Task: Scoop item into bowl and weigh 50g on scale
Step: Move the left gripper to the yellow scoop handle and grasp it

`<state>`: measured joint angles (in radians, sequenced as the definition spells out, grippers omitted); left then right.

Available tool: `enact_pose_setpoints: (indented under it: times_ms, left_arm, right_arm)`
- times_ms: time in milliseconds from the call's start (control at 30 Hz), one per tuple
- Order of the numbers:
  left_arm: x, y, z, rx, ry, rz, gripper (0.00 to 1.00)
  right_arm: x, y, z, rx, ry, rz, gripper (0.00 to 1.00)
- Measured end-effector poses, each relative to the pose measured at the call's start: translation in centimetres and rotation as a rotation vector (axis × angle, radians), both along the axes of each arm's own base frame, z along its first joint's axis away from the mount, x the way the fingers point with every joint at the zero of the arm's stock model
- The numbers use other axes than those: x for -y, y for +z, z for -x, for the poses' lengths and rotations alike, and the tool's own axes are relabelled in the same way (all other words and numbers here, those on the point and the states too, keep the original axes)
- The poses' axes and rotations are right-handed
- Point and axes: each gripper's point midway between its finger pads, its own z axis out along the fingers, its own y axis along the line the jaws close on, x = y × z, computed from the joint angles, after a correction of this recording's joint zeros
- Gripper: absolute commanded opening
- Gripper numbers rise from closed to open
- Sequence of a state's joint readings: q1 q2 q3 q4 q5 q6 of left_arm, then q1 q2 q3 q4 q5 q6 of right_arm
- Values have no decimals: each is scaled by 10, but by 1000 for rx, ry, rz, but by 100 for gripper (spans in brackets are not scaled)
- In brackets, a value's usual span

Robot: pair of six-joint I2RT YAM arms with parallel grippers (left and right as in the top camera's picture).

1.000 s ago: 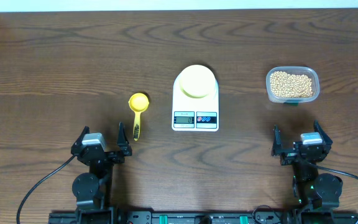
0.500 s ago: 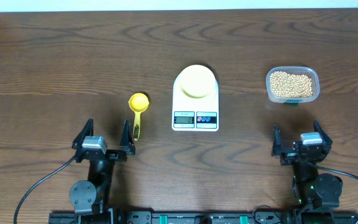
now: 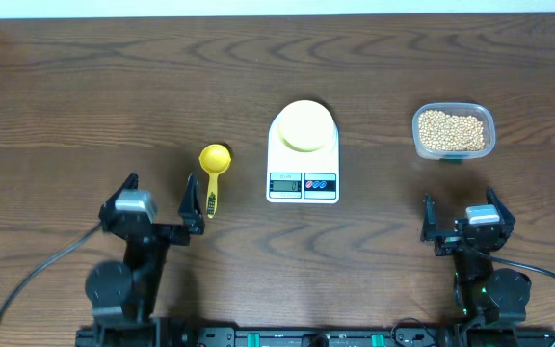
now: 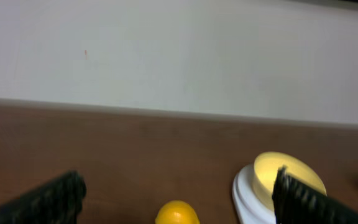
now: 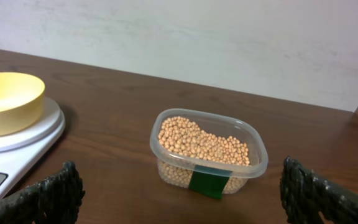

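Note:
The pale-yellow bowl (image 3: 304, 125) sits on the white scale (image 3: 303, 183) at the table's middle; both also show in the right wrist view, bowl (image 5: 5, 102) and scale (image 5: 17, 146), and in the blurred left wrist view, bowl (image 4: 288, 177). The beige beans (image 3: 452, 130) fill a clear tub (image 3: 488, 123) at the right, and show in the right wrist view (image 5: 201, 142). A bright yellow scoop (image 3: 214, 164) lies left of the scale, its cup in the left wrist view (image 4: 176, 213). My left gripper (image 3: 156, 207) is open and empty, near the scoop's handle. My right gripper (image 3: 461, 222) is open and empty, below the tub.
The tub carries a green tape patch (image 5: 207, 183) on its near wall. A pale wall runs along the table's far edge (image 3: 277, 12). Cables trail from both grippers at the front edge.
My left arm has risen and turned slightly, its gripper staying open beside the scoop's handle. The right arm has not moved.

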<state>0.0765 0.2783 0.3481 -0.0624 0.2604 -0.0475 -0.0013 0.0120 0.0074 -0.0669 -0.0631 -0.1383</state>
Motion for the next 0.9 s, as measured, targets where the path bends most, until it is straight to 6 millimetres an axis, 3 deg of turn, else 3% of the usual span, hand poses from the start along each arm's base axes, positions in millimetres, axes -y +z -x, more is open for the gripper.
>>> enact_pose_setpoints:
  times_ms: [333,567,733,900]
  left_arm:
    - [0,-16,-9,-592,-7,45,98]
    - [14,-15,-21,-700,-87,91,98]
    - [20,-32,-7,-805,-116,115,98]
    - [19,-62,18,-1059,-96,135,98]
  right_arm:
    - [0,0,0,0,0,0,99]
    - [0,0,0,-1,0,0,99]
    - [0,0,0,0,0,0,99]
    - [0,0,0,-1,0,0,99]
